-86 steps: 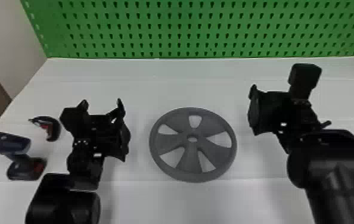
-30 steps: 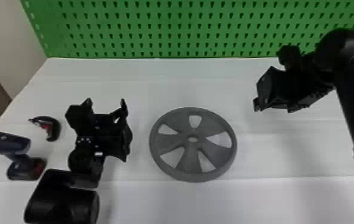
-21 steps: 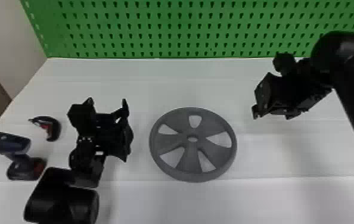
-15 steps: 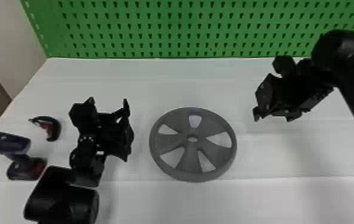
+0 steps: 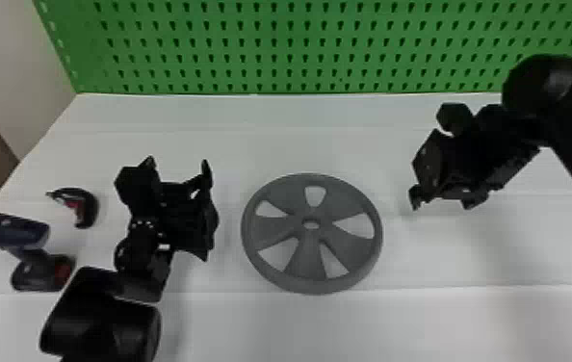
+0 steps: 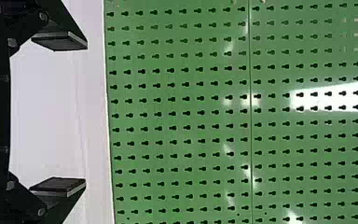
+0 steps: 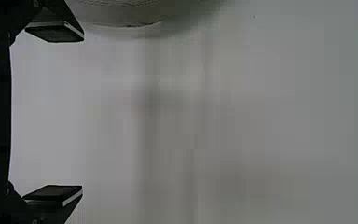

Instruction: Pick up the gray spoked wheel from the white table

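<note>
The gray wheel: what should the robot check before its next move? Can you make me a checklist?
1. Wheel lying flat on the white table: ok.
2. Right gripper open: ok, its fingers are wide apart.
3. Left gripper open: ok, there is a big gap between its fingers.
4. Right gripper lined up with the wheel: not ok, it is off to the wheel's right.
5. Wheel away from the blue drill: ok, the drill is far over on the left.
6. Wheel light enough to lift: cannot tell.
</note>
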You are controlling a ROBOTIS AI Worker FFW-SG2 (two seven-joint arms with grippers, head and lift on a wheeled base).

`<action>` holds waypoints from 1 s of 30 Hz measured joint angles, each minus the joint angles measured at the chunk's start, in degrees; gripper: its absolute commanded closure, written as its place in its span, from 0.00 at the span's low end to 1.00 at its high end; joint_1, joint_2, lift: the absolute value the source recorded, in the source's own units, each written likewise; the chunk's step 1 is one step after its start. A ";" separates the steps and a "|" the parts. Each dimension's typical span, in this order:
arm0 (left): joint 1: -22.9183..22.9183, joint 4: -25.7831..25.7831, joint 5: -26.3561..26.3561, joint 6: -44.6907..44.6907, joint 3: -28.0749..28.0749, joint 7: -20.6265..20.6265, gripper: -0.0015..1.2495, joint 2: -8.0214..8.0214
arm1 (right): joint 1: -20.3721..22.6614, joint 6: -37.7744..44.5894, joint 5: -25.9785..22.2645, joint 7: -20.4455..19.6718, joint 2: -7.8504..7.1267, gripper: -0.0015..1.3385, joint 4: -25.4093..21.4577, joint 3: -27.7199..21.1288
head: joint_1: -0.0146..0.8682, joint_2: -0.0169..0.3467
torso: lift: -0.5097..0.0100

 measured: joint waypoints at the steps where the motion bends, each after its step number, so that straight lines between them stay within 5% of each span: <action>1: 0.00 0.00 0.00 0.00 -0.01 0.02 0.19 0.01 | 0.00 0.00 -0.19 0.00 -0.09 0.11 0.07 0.24 | 0.89 0.17 | 0.79; 30: -0.20 0.02 0.26 0.00 -0.28 0.49 0.19 0.01 | -2.59 0.00 -7.76 0.00 0.96 0.11 -0.08 10.65 | 0.89 0.17 | 0.79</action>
